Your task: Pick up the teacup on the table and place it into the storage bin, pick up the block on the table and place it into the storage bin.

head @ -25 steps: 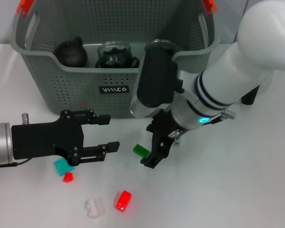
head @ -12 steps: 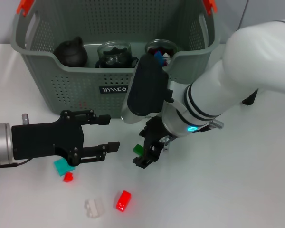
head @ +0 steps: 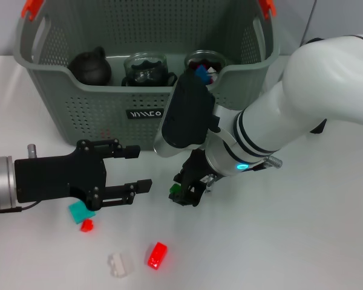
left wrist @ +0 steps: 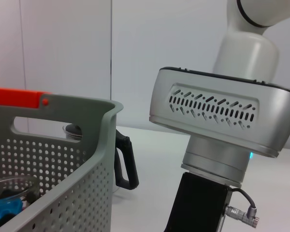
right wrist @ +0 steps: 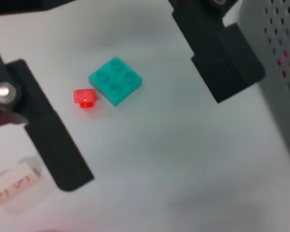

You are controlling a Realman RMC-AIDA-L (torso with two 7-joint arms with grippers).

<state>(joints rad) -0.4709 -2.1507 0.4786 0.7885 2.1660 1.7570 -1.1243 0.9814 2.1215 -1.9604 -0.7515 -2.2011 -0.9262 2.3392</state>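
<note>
One green block (head: 176, 189) lies right at the right gripper (head: 188, 192), whose finger state I cannot tell; left gripper (head: 139, 169) hangs spread, farther off.

Right arm (head: 302, 109): glossy white shell, black joint rings, lit cyan indicator, silver cable connector, silver slotted wrist housing. Right gripper (head: 186, 192): black. Left arm (head: 0, 184): silver cylinder with thin cable. Left gripper (head: 130, 170): matte black, screw-fastened plates.

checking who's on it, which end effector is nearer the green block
Right. The right end effector is down around the green block; the left end effector sits open, off to the block's left.
</note>
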